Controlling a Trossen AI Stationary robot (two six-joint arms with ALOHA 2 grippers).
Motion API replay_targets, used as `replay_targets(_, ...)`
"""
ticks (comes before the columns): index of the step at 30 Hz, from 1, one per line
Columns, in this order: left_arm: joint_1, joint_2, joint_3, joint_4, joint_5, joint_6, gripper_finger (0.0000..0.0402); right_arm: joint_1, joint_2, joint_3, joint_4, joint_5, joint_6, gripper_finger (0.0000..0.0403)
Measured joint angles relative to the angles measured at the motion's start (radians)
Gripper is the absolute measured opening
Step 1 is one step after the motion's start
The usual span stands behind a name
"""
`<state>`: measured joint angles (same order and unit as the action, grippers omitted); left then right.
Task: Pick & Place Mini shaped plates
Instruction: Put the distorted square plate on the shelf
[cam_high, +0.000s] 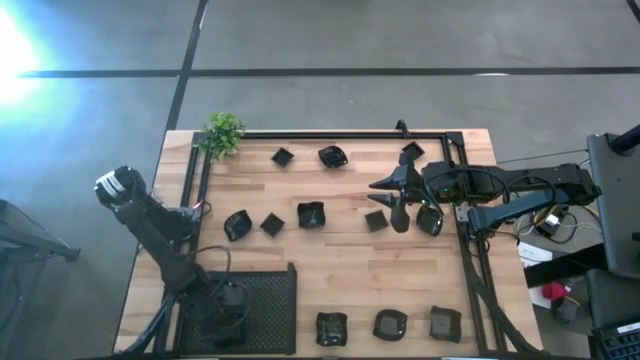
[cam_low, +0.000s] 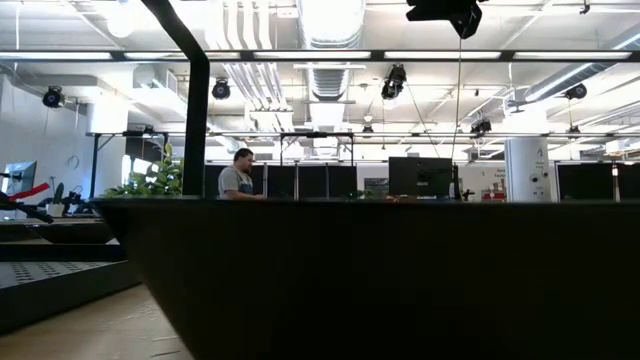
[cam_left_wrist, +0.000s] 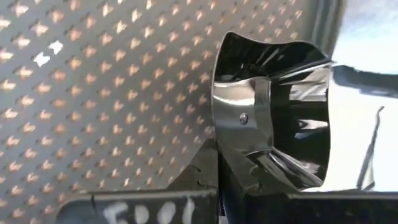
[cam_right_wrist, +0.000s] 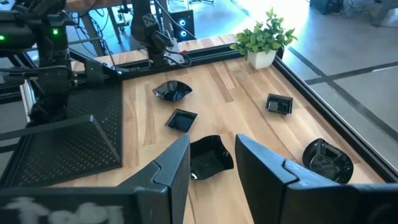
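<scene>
**A:** From above, what worries you?

**B:** My left gripper (cam_high: 228, 300) sits over the mesh tray (cam_high: 270, 290); my right gripper (cam_high: 392, 200) hangs among the mini shaped plates (cam_high: 311, 214), one dish (cam_high: 376, 221) just beside its tips. Come down crooked and I knock that one aside.

**A:** The low view?

**B:** A dark wall blocks most of the table; the room and a person (cam_low: 238, 178) show.

**A:** Left wrist?

**B:** My fingers are clamped on a glossy plate (cam_left_wrist: 273, 118) above the mesh. Held by its rim, I judge it could slip. Its near edge is hidden.

**A:** Right wrist?

**B:** Fingers (cam_right_wrist: 171, 168) apart, empty, a curled plate (cam_right_wrist: 210, 155) just ahead, partly hidden between them.
</scene>
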<state>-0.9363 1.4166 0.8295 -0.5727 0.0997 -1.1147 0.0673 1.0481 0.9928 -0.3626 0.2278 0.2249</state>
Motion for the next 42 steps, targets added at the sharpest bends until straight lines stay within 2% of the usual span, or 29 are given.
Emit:
replay_targets(10, -0.010, 0.000, -0.001, -0.006, 0.109, -0.021, 0.0000, 0.000, 0.000, 0.000, 0.000, 0.001, 0.000, 0.0123)
replay_targets(37, -0.018, 0.000, -0.045, 0.004, 0.130, -0.020, 0.0000, 0.000, 0.000, 0.000, 0.000, 0.001, 0.000, 0.0123)
replay_targets(42, -0.019, 0.000, -0.045, 0.004, 0.173, -0.024, 0.0000, 0.000, 0.000, 0.000, 0.000, 0.001, 0.002, 0.0123)
